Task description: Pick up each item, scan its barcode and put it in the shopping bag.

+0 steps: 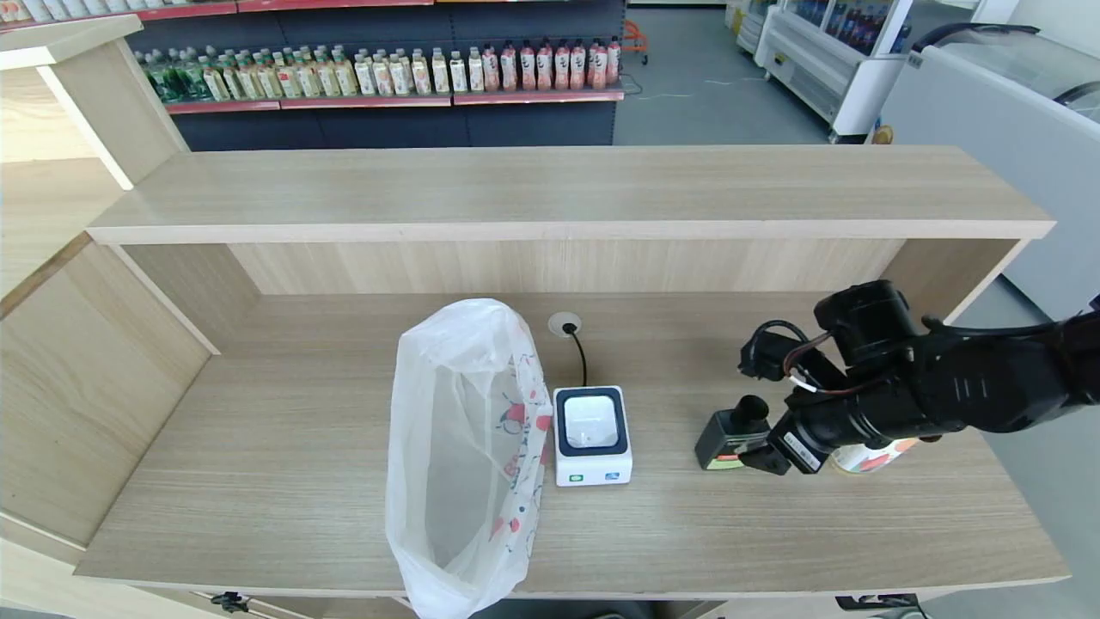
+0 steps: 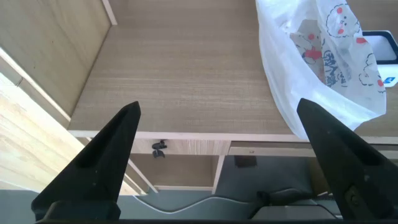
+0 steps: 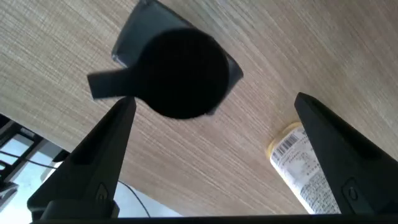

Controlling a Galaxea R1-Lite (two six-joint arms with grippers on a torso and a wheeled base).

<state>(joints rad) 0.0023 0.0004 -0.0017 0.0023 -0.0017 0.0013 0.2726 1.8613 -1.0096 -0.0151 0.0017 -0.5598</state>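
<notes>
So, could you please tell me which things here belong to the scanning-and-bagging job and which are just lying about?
Job in hand:
shopping bag
scanner
dark black-capped item
barcoded container standing beside it
right tool, open by the dark item

Just lying about:
shelf bottles
display freezer beyond the counter

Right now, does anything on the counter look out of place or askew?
One thing: the shopping bag sags over the counter's front edge.
</notes>
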